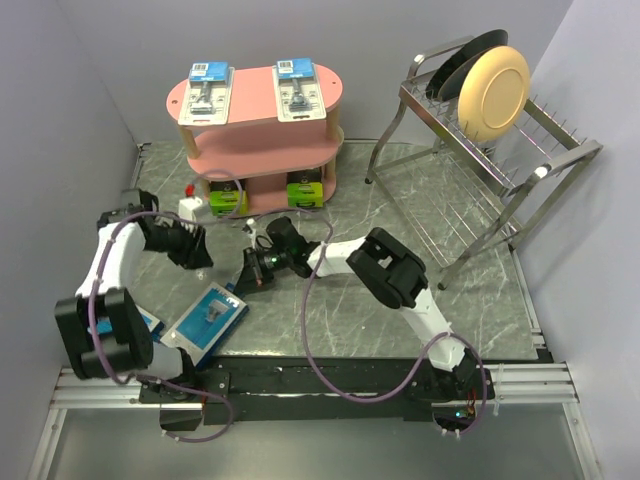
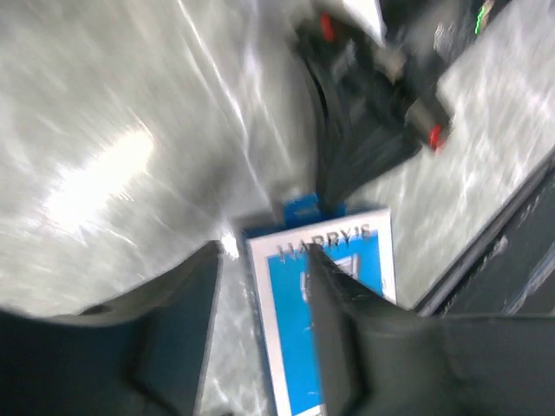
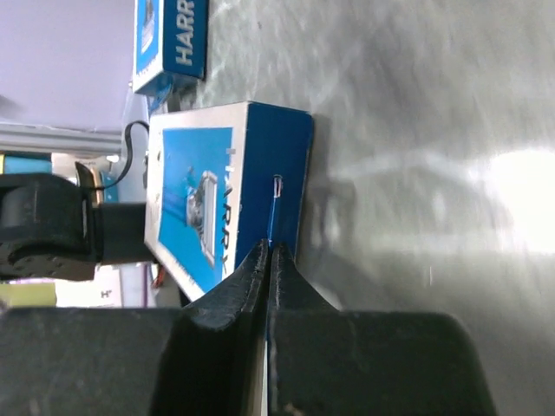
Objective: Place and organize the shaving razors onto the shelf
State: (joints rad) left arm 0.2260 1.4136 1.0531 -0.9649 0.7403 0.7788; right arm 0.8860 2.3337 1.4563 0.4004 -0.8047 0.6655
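Observation:
The pink shelf (image 1: 262,104) stands at the back. Two clear blister packs (image 1: 210,90) (image 1: 300,88) lie on its top board. Two black boxes with lime-green ends (image 1: 228,200) (image 1: 305,190) sit on its bottom tier. A blue-carded pack (image 1: 212,316) lies on the table in front. My right gripper (image 1: 246,282) (image 3: 269,250) is shut on the hang tab at that pack's (image 3: 221,186) far end. My left gripper (image 1: 192,252) (image 2: 264,256) is open and empty, hovering above the same pack (image 2: 334,321). The second blue pack (image 1: 148,320) (image 3: 171,39) lies by the left arm's base, partly hidden.
A silver wire dish rack (image 1: 500,170) with a cream plate (image 1: 493,92) and dark plates stands at the back right. A small white part with a red tip (image 1: 190,207) is mounted on my left gripper. Grey walls close in on the left and the back.

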